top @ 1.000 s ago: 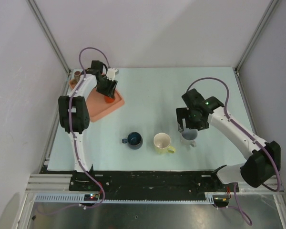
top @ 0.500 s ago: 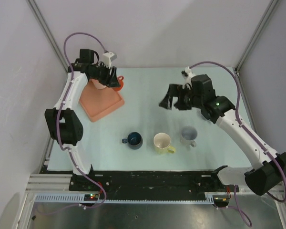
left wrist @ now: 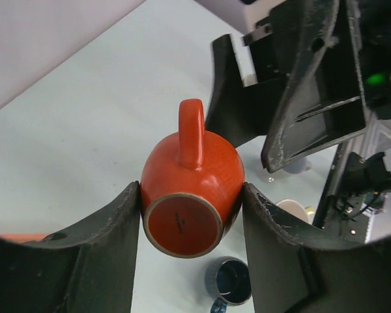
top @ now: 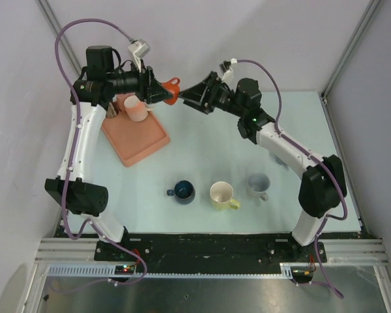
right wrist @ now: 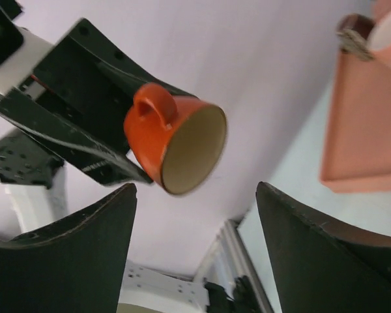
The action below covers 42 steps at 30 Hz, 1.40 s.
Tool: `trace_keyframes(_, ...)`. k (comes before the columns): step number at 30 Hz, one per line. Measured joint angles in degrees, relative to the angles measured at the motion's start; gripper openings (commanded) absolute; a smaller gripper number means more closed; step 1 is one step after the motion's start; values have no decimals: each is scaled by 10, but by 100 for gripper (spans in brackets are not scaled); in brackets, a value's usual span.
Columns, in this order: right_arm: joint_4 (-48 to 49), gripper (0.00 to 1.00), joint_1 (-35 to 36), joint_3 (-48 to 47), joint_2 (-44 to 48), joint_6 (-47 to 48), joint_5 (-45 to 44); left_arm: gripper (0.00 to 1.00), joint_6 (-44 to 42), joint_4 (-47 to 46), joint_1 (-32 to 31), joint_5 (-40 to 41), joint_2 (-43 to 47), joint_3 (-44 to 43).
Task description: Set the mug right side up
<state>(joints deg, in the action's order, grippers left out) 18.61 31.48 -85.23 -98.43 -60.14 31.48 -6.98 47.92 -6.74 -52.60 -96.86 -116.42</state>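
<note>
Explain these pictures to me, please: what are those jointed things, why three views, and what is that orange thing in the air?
Those are two robot arms bolted at the near edge of a table. Each ends in a two-finger gripper, a simple hand. The wide picture comes from a fixed camera above; the other two come from a small camera on each wrist, so each shows its own dark fingers. The left gripper is shut on an orange mug, held on its side in the air. The right gripper is open and faces the mug's mouth without touching it. On the table stand a blue mug, a yellow mug and a grey mug, all mouth up, and a salmon tray carrying a pale cup.
</note>
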Motion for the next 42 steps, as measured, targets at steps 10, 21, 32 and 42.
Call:
trace_keyframes(10, 146, 50, 26, -40, -45, -125, 38, 0, 23, 1, -3, -34, 2, -8)
trace_keyframes(21, 239, 0, 17, -43, -86, -213, 56, 43, 40, -7, -7, -72, 1, 5)
trace_keyframes(32, -35, 0, -32, 39, 21, -31, -28, 100, 10, -2, -11, 32, 1, 63)
trace_keyframes(42, -519, 0, -66, -35, 85, 322, -283, 100, -39, -2, 29, 214, 2, 120)
